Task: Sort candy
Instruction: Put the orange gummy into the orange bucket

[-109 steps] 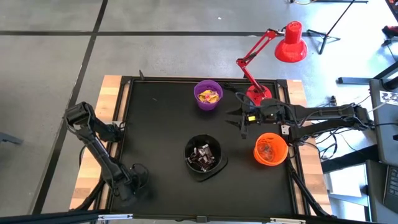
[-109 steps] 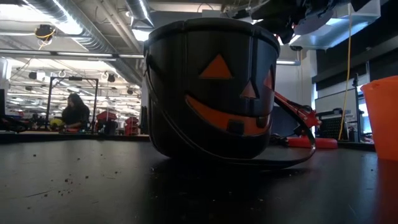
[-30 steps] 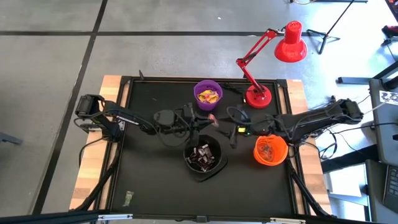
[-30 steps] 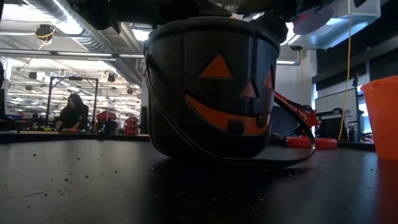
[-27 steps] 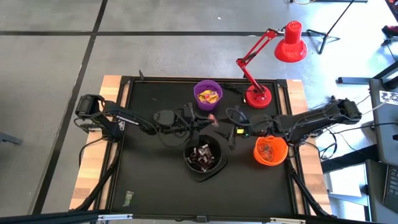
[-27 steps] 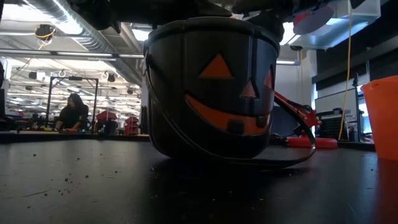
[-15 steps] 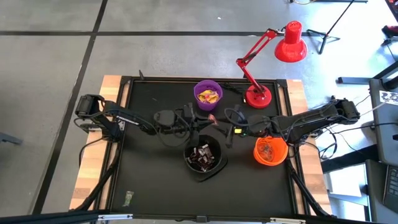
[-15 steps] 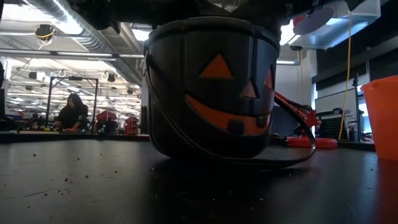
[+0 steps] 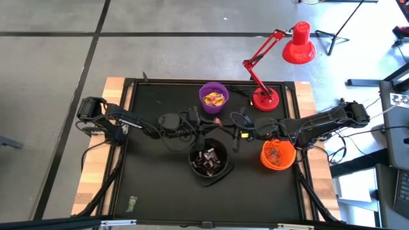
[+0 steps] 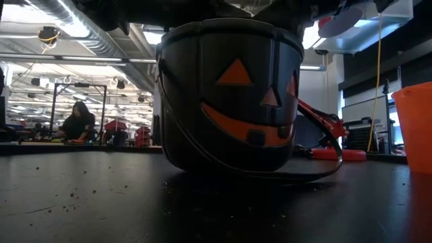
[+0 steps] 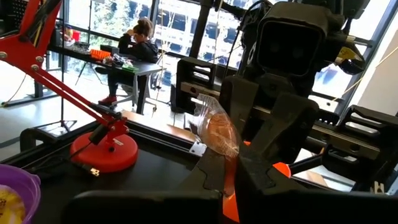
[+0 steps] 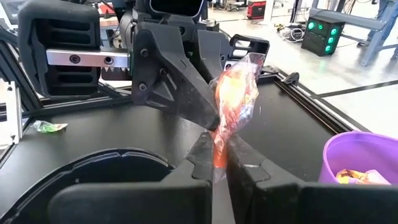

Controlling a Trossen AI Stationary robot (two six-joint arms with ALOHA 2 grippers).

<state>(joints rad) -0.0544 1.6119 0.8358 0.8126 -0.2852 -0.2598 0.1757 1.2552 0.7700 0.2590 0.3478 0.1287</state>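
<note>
A reddish-orange candy in a clear wrapper hangs in the air between my two grippers, just beyond the black bowl that holds dark pieces. My left gripper reaches in level from the table's left and is shut on the candy. My right gripper comes from the right and is shut on the same candy. The purple bowl with yellow pieces stands behind them. The orange bowl stands under my right arm. My left gripper pinches one end of the candy's wrapper between its two fingers, coming level from the table's left. The candy sticks out beyond the fingertips, clear of the table and bowls. My right gripper pinches the candy's wrapper at its other end between its two fingers, coming from the table's right and slanting slightly down. The candy stands up past the fingertips against my left gripper's finger.
A red desk lamp stands at the far right of the black table top. A small greenish wrapper lies near the front left corner. In the low view the black pumpkin-faced bowl fills the middle. People sit in the room beyond.
My right gripper has edged toward the table's left, up to the candy held by my left gripper, and has shut on it. The candy stays lifted in the same place and my left gripper has kept still.
</note>
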